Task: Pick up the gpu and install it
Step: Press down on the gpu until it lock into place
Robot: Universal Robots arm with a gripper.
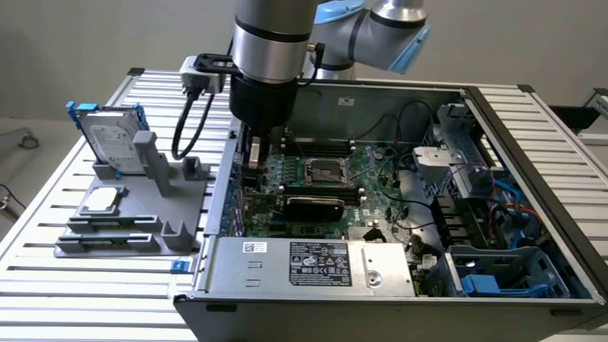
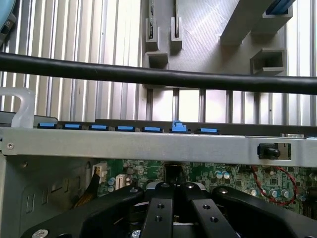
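Shut tight, the claw [image 1: 253,165] hangs inside the open computer case [image 1: 380,100], close to its wall on the exterior view's left; I can't tell whether it pinches anything. Just beside it, the gpu [image 1: 315,206] stands on the motherboard [image 1: 375,176], black cooler showing. From the wrist, the closed claw [image 2: 173,192] points toward the case's metal rim [image 2: 148,146], in line with a raised blue clip [image 2: 179,127].

The slatted metal table [image 1: 57,285] bears a grey stand [image 1: 138,214] (on the exterior view's left) and an open computer case [image 1: 380,317].
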